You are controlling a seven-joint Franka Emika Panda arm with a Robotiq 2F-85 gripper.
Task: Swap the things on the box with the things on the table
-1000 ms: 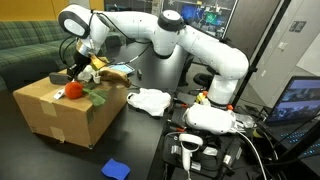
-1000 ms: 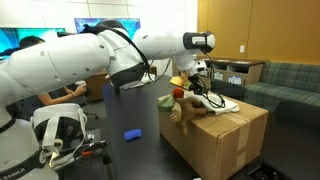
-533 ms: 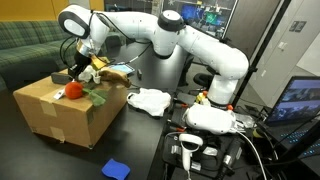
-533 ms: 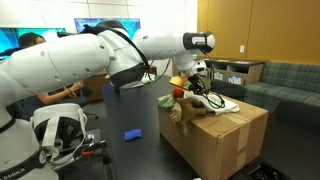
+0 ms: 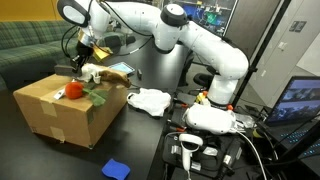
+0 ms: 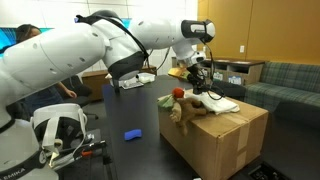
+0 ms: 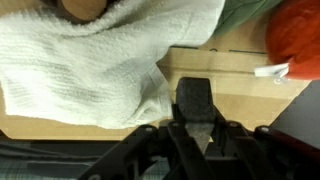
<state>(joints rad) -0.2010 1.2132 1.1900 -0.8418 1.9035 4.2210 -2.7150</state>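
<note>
Large brown cardboard box (image 5: 60, 115) stands on a wide black table (image 5: 140, 135), closed flaps facing up. In front of the box, nearest the camera in an exterior view, a small flat blue piece (image 5: 116, 168) lies on the table. Beside the box, a crumpled white cloth (image 5: 150, 99) also rests on the table. On top of the box sit a round red item (image 5: 73, 91), a green leafy piece (image 5: 96, 97) touching it, a brown soft toy (image 6: 181, 112) near one edge, and a white ribbed towel (image 7: 90, 60) spread flat. The white robot arm's gripper (image 6: 196, 78) hangs above the box top, over the towel. Its jaws are drawn fairly close together; a small yellow thing (image 6: 182, 72) shows right at the gripper, but it is not pinched between the jaws. Behind the box stands a green striped sofa (image 5: 30, 45).
</note>
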